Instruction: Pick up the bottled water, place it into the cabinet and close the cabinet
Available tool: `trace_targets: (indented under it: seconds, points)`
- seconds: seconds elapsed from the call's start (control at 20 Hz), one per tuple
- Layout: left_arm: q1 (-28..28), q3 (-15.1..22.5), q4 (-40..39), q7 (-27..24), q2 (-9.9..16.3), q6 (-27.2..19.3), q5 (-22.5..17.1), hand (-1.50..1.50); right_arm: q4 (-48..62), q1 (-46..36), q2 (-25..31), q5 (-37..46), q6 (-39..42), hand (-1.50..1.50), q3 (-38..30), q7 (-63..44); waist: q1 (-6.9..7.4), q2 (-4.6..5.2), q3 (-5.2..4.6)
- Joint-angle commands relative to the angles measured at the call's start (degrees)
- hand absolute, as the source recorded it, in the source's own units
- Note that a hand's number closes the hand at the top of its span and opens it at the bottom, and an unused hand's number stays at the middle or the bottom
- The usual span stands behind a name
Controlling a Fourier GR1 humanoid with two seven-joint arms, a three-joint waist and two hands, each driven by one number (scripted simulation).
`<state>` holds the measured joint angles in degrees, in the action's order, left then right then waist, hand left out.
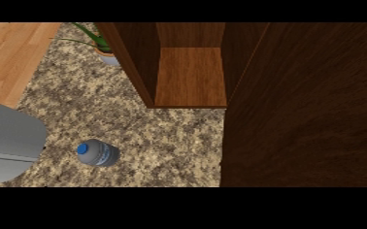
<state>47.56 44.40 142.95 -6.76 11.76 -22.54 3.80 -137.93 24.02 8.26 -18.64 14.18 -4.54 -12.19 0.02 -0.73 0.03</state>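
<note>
The bottled water (97, 153) stands upright on the speckled granite counter (143, 126) at the lower left, its blue cap facing up at me. The wooden cabinet (190, 75) stands open at the top centre, with a bare wooden shelf inside. Its open door (297, 106) swings out toward me and fills the right side of the view. At the left edge only a grey forearm (16, 143) shows, to the left of the bottle. Neither hand shows in the view.
A potted plant (102, 48) with green leaves stands on the counter just left of the cabinet's side wall. A strip of light wooden floor (22, 53) shows beyond the counter's left edge.
</note>
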Motion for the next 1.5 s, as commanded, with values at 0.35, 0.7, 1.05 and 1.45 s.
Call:
trace_targets:
  seconds: [0.35,0.7,1.05,1.45]
  points:
    - [4.0,-6.6,2.4,-5.5,3.3,-3.4,-2.6,-1.5,-11.3,4.9,-0.4,-11.3,0.2,-1.5,-3.1,-3.9,-0.32,0.08,-0.12]
    - [1.7,-19.6,-3.8,-6.3,4.4,-0.6,-13.1,-1.5,-7.9,7.4,0.5,-12.9,4.3,-1.5,-6.3,0.2,-0.72,0.3,-0.17]
    - [-4.1,-27.3,-16.2,-9.5,4.4,3.0,-16.8,-1.5,-10.1,10.4,-0.7,-13.5,5.2,-1.5,-5.0,0.6,-0.98,0.31,-0.18]
    - [-14.1,-35.4,-26.5,-8.8,5.1,6.7,-22.1,-1.5,-7.1,12.0,0.4,-16.6,8.7,-1.5,-8.2,5.0,-1.37,0.46,-0.09]
